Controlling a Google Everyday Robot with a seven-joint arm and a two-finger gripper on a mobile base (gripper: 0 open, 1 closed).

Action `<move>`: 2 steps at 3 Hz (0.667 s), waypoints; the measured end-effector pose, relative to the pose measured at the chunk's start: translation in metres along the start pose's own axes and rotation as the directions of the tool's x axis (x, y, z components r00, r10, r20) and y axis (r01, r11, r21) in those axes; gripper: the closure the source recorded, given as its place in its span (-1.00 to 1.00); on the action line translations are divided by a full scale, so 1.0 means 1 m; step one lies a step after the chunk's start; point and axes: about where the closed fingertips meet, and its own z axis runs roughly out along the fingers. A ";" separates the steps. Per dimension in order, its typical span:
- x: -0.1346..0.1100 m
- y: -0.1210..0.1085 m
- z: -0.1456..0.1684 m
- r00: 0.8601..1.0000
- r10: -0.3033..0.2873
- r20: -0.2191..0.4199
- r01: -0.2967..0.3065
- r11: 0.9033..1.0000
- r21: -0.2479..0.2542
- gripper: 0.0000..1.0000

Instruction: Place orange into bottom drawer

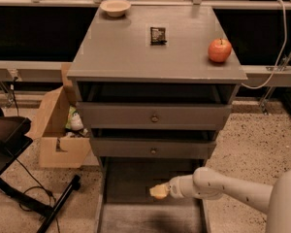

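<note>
The bottom drawer [131,178] is pulled out at the foot of the grey cabinet, a long shallow grey tray. My gripper [159,191] is at the end of the white arm that reaches in from the lower right. It hangs over the middle of the open drawer, a pale yellow thing at its tip. That is the orange, held in the gripper. No orange lies on the cabinet top or on the visible part of the drawer floor.
A red apple [219,50], a small dark packet [158,35] and a pale bowl [115,7] sit on the cabinet top [116,52]. The two upper drawers [154,116] with knobs are closed. An open cardboard box [58,130] and a black stand [19,178] are on the left.
</note>
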 end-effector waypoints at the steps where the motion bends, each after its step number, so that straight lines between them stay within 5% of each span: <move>1: 0.022 -0.022 0.039 0.995 0.104 0.007 -0.103 0.994 -0.044 1.00; 2: 0.050 -0.037 0.082 0.978 0.206 -0.022 -0.208 0.975 -0.073 1.00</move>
